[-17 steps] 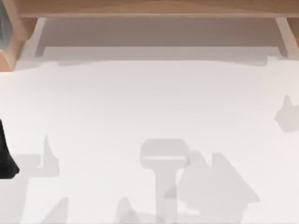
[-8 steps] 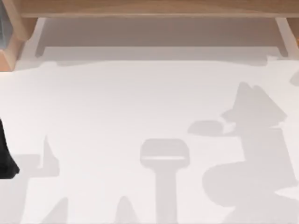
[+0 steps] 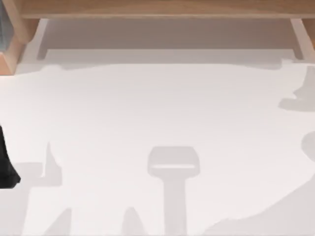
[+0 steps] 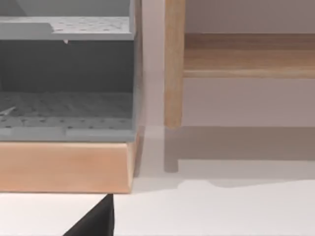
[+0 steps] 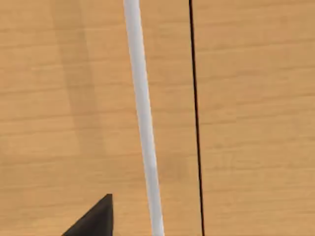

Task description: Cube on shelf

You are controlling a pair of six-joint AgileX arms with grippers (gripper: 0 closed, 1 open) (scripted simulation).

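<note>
Top view, near edge first: bare white table (image 3: 157, 108) carrying a broad grey shadow (image 3: 275, 216) at its near right corner; left arm (image 3: 6, 162) is a black mass at the table's left edge, about mid-depth, parked. Far side: the shelf (image 3: 157, 9), a long light-brown board on light-brown wooden posts (image 3: 42, 34), runs along the far edge of the table across almost the full width. Left wrist view: dark tip of the left gripper (image 4: 96, 221) low over the table, camera facing a grey cabinet (image 4: 64, 73) on a wooden base (image 4: 64, 167), a wooden post (image 4: 173, 64) just beside it and the shelf board beyond. Right wrist view: dark tip of the right gripper (image 5: 96, 221) above light-brown wood grain crossed by a white strip (image 5: 140, 98) and a thin black line (image 5: 194, 98); I judge that arm raised, pointing down onto shelf wood at the right. Whether either gripper is wide, narrow or holding anything: cannot tell. Where the cube sits: cannot tell, hidden from me. Progress, as a judgement: late stage, right arm at the shelf; left to do is confirming the cube rests on the board, then backing the arm off
</note>
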